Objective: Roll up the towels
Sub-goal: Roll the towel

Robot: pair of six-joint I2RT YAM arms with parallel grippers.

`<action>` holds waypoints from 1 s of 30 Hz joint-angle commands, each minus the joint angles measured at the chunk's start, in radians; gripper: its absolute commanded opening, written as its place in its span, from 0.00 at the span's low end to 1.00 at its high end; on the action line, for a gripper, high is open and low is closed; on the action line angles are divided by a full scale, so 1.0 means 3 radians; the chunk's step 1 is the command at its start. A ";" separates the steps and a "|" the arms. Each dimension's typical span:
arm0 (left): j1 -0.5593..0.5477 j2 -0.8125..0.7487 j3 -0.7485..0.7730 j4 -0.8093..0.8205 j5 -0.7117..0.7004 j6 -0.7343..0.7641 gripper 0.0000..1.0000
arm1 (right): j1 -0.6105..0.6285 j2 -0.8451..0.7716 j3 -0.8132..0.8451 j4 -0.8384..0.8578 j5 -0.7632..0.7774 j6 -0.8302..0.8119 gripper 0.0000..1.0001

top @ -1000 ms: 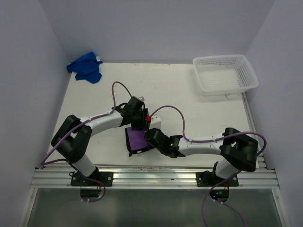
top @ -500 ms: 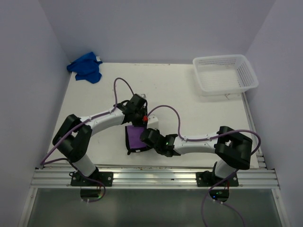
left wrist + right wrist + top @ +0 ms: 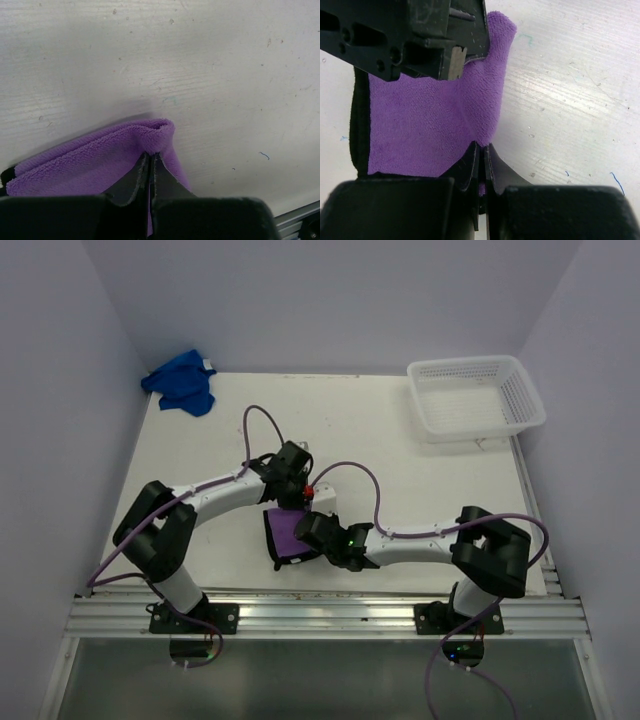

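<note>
While pinching purple towel right edge with left gripper and right gripper, crept left. Likely starting roll.

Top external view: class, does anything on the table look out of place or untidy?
Yes: the blue towel lies crumpled at the table's far left corner, apart from both arms. The purple towel is pinched at one edge by the left gripper and right gripper.
</note>
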 commanded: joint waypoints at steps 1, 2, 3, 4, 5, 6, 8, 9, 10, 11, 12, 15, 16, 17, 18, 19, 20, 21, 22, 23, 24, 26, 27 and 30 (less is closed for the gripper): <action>-0.0028 0.0048 0.0112 -0.0052 -0.0136 0.0080 0.00 | 0.0011 0.0041 0.0110 -0.0038 0.0112 0.0085 0.00; -0.0023 0.0058 0.0117 -0.0052 -0.0151 0.0070 0.00 | 0.0005 0.0041 0.0105 -0.0038 0.0112 0.0085 0.00; -0.0023 0.0063 0.0117 -0.0052 -0.0162 0.0055 0.00 | 0.0005 0.0046 0.0094 -0.0043 0.0102 0.0085 0.00; -0.0023 0.0058 0.0107 -0.0021 -0.0182 0.0034 0.00 | 0.0010 0.0046 0.0084 -0.0038 0.0076 0.0100 0.00; -0.0023 0.0043 0.0097 0.0004 -0.0187 0.0014 0.00 | 0.0011 0.0041 0.0069 -0.0038 0.0066 0.0106 0.00; -0.0023 0.0038 0.0077 0.0040 -0.0197 -0.0022 0.00 | 0.0011 0.0036 0.0038 -0.0033 0.0056 0.0111 0.00; -0.0023 0.0012 0.0041 0.0101 -0.0208 -0.0063 0.00 | 0.0026 0.0011 0.0007 -0.0038 0.0076 0.0116 0.00; -0.0023 0.0002 0.0000 0.0132 -0.0208 -0.0088 0.00 | 0.0036 -0.0010 -0.0023 -0.0048 0.0096 0.0111 0.00; -0.0018 -0.0013 -0.0031 0.0223 -0.0198 -0.0139 0.00 | 0.0051 -0.0025 -0.0044 -0.0038 0.0112 0.0080 0.00; -0.0013 -0.0049 -0.0056 0.0270 -0.0187 -0.0170 0.00 | 0.0062 -0.0046 -0.0059 -0.0018 0.0122 0.0055 0.00; 0.0003 -0.0075 -0.0127 0.0326 -0.0177 -0.0201 0.00 | 0.0077 -0.0076 -0.0084 -0.0013 0.0137 0.0024 0.00; 0.0033 -0.0207 -0.0321 0.0607 -0.0157 -0.0349 0.00 | 0.0143 -0.0092 -0.0064 -0.0114 0.0249 -0.0068 0.01; 0.0044 -0.0248 -0.0378 0.0780 -0.0152 -0.0435 0.00 | 0.0164 -0.0082 -0.0054 -0.0155 0.0275 -0.0114 0.04; 0.0054 -0.0335 -0.0450 0.0898 -0.0116 -0.0472 0.00 | 0.0199 -0.0076 -0.0034 -0.0247 0.0311 -0.0129 0.04; 0.0074 -0.0371 -0.0577 0.0985 -0.0106 -0.0518 0.00 | 0.0215 -0.0061 0.0002 -0.0303 0.0392 -0.0150 0.04; 0.0085 -0.0402 -0.0639 0.1179 -0.0095 -0.0584 0.00 | 0.0235 -0.0056 0.0022 -0.0360 0.0428 -0.0185 0.01; 0.0090 -0.0468 -0.0705 0.1287 -0.0065 -0.0610 0.00 | 0.0261 -0.0046 0.0043 -0.0446 0.0454 -0.0206 0.00; 0.0100 -0.0494 -0.0812 0.1364 -0.0065 -0.0646 0.00 | 0.0271 -0.0036 0.0084 -0.0488 0.0495 -0.0227 0.00; 0.0105 -0.0509 -0.0859 0.1567 -0.0039 -0.0686 0.00 | 0.0297 -0.0015 0.0109 -0.0574 0.0521 -0.0267 0.00; 0.0105 -0.0545 -0.0910 0.1645 -0.0029 -0.0707 0.00 | 0.0312 0.0000 0.0135 -0.0626 0.0541 -0.0303 0.00; 0.0105 -0.0561 -0.0986 0.1701 -0.0024 -0.0728 0.00 | 0.0332 0.0015 0.0196 -0.0677 0.0607 -0.0324 0.00; 0.0105 -0.0596 -0.1079 0.1911 -0.0024 -0.0804 0.00 | 0.0368 0.0056 0.0247 -0.0779 0.0633 -0.0405 0.00; 0.0110 -0.0617 -0.1180 0.1993 -0.0019 -0.0835 0.00 | 0.0384 0.0067 0.0288 -0.0810 0.0649 -0.0431 0.02; 0.0131 -0.0653 -0.1335 0.2269 0.0094 -0.0942 0.00 | 0.0440 0.0103 0.0380 -0.0912 0.0690 -0.0523 0.08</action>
